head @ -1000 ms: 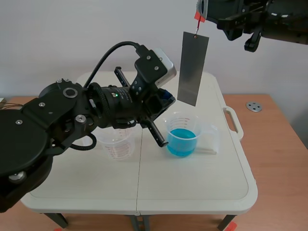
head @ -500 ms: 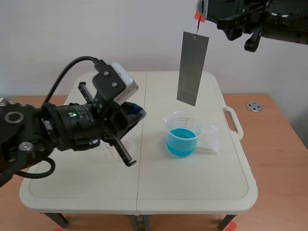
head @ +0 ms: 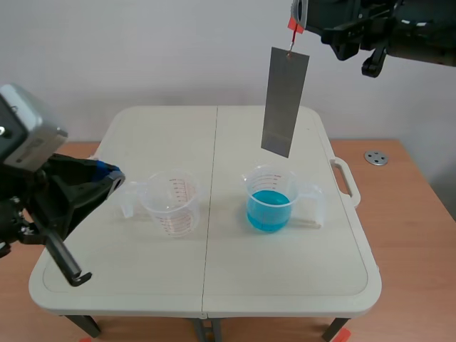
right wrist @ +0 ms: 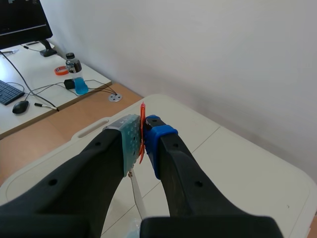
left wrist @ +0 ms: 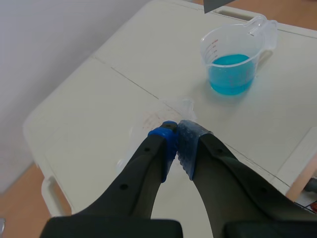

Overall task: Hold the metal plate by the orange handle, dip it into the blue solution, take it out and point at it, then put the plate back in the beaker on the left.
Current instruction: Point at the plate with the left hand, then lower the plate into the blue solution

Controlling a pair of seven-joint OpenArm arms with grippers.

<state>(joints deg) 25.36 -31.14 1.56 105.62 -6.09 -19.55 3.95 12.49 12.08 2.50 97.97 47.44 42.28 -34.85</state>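
The beaker of blue solution (head: 271, 201) stands on the cream tabletop (head: 214, 285), just right of the seam that divides the top in two halves. It is round, of clear plastic, with a printed scale, a spout and a side handle, and it is partly filled.

Straight above this beaker, well clear of its rim, hangs the metal plate (head: 285, 100). It is a long, flat, dull grey rectangle, a little tilted, and its lower edge is free in the air. At its top it joins the orange handle (head: 293, 27), and the right gripper (head: 305, 16) is closed on this handle, high over the beaker.

Left of the blue beaker, across the seam, stands the empty beaker (head: 171, 203), of the same clear plastic with red marks. Bare tabletop lies between the two. Further left, at the tabletop's edge, is the left gripper (head: 107, 174), its dotted pads pressed together with nothing between them.

Right of the blue beaker the tabletop rim has a moulded loop (head: 346, 182). Beyond it a small round metal disc (head: 375, 157) lies on the wooden desk.

The left wrist view shows the empty beaker only faintly, under its gripper. The right wrist view shows the orange strip squeezed between the pads and the plate only as a thin edge. Far behind it shows a keyboard (right wrist: 7, 91) and a bottle (right wrist: 74, 64), which the scene view does not show.
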